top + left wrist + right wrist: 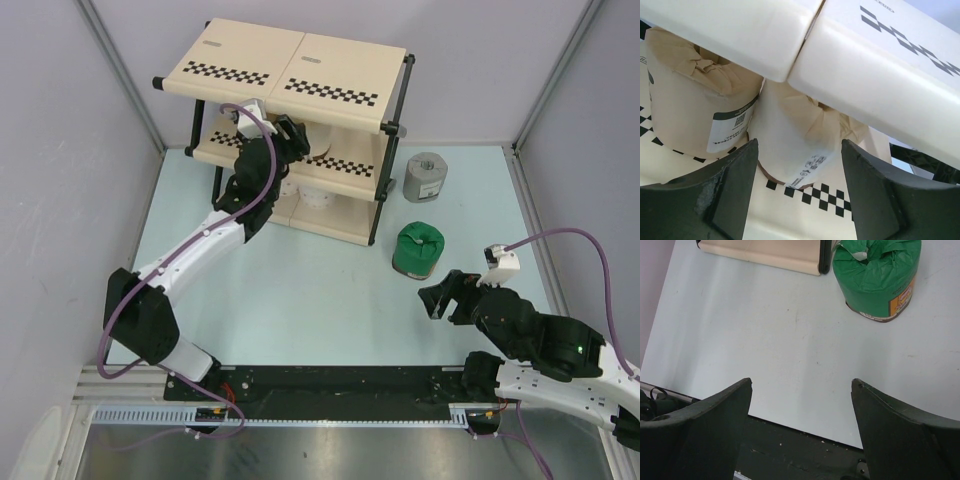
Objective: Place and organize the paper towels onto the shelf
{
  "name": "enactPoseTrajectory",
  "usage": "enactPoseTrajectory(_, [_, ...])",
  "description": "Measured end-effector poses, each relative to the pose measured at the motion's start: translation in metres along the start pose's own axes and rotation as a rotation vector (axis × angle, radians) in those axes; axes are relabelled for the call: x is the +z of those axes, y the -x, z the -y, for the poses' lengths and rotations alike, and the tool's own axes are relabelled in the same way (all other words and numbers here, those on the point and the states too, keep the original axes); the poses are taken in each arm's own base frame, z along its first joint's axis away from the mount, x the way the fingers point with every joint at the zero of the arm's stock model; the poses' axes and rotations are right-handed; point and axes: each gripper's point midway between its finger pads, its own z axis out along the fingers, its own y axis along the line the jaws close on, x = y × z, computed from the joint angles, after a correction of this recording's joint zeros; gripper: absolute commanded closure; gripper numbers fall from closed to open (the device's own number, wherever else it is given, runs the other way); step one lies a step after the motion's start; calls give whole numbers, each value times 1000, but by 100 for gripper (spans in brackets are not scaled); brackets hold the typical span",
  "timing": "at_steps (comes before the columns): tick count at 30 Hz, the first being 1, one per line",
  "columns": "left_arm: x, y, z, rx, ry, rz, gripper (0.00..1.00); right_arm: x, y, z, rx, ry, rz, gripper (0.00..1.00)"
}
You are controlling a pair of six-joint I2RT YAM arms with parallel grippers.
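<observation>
L claw is sitting released round a tan roll on the shelf's mid tier, R claw hanging open, w/ green roll & grey roll waiting on bench right of shelf.

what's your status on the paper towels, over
Left gripper open around tan roll on shelf, middle tier. Right gripper open, empty. Green roll, grey roll on table. Nothing blocking.

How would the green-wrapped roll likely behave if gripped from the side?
The green-wrapped roll probably squashes slightly: its crinkled wrap looks soft. Likely light for its bulk, being paper. Standing on end on the table, it seems unlikely to roll, though the wrap may slip.
</observation>
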Motion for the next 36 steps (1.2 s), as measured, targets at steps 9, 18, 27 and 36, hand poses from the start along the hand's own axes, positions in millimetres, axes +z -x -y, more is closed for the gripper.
enactPoseTrajectory(9, [0, 1, 2, -4, -11, -1, 23, 0, -1, 0, -3, 1, -3, 15])
enactPoseTrajectory(18, [-33, 15, 2, -40, -66, -6, 13, 0, -1, 0, -3, 1, -3, 15])
enactPoseTrajectory(27, [-93, 54, -40, -145, -24, 35, 9, 0, -1, 0, 2, 0, -2, 15])
enactPoseTrajectory(36, [-135, 3, -90, -204, 37, -105, 9, 1, 5, 7, 37, -43, 33, 15])
